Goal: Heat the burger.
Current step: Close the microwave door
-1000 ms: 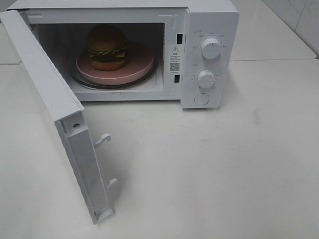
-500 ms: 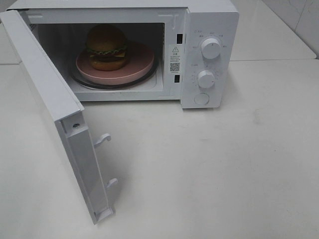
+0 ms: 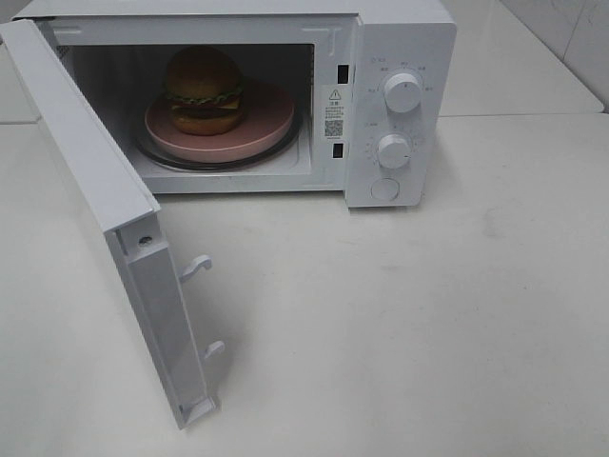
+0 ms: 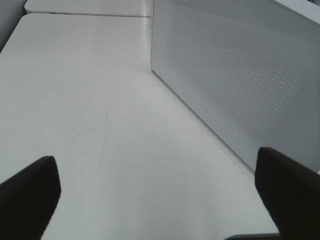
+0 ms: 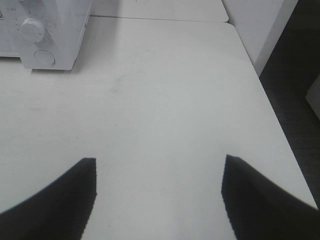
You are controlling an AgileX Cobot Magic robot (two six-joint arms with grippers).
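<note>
Nothing is changing over the last second: the scene is sitting exactly as it was, so the task appears to be pausing between loading and shutting the door. The left gripper [image 4: 157, 195] is hanging spread wide and empty, with the open microwave door [image 4: 235, 75] standing just ahead of it. The right gripper [image 5: 159, 192] is hovering parted and empty over the table [image 5: 165, 100], the lower knob [image 5: 34, 30] well ahead. Farther off, the burger [image 3: 204, 90] is resting on the pink plate [image 3: 271, 129] inside the microwave [image 3: 404, 38], hidden from both wrist views. Neither arm is showing in the high view, and the dial markings are too small to read.
</note>
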